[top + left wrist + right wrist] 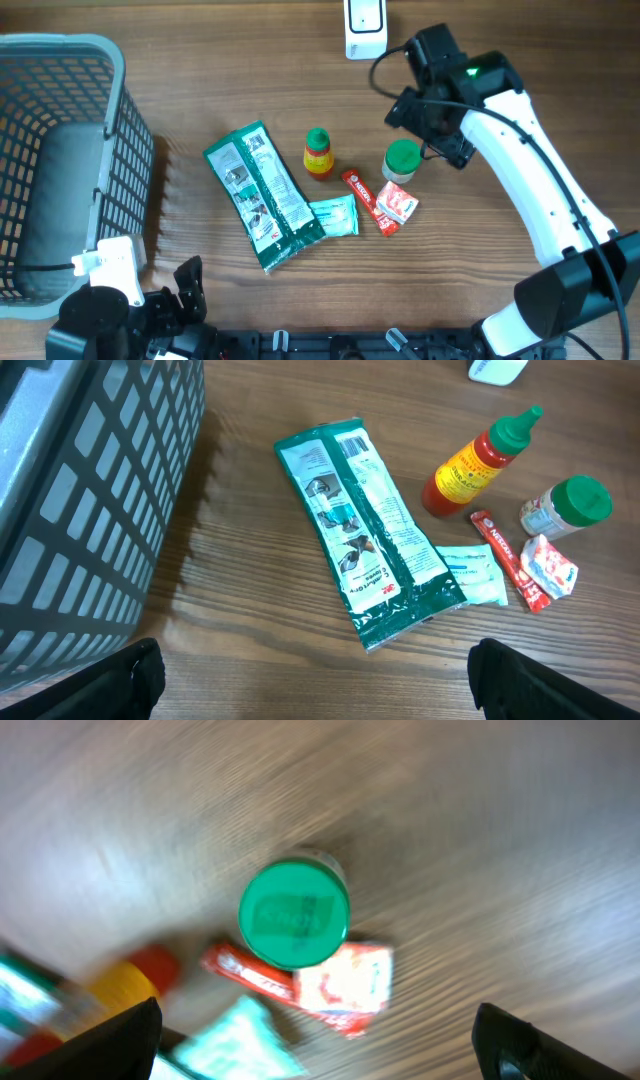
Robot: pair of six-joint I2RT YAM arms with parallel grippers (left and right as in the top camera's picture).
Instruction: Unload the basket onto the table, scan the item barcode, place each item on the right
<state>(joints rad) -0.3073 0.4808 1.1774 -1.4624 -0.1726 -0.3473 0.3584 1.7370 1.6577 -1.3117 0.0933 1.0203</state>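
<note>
Several items lie mid-table: a long green packet [262,195] [360,525], a red sauce bottle with a green cap [318,153] [478,462], a small green-lidded jar [401,160] [293,915], a red-and-white sachet [398,208] [345,982] and a teal sachet [335,215]. A white scanner [365,25] stands at the far edge. My right gripper [432,130] [315,1040] hovers open just right of and above the jar, holding nothing; its view is blurred. My left gripper [175,300] [315,675] is open and empty near the front edge, short of the packet.
An empty grey mesh basket [115,60] [80,490] fills the left side, close to my left gripper. A thin red stick sachet [360,190] lies between the bottle and the red-and-white sachet.
</note>
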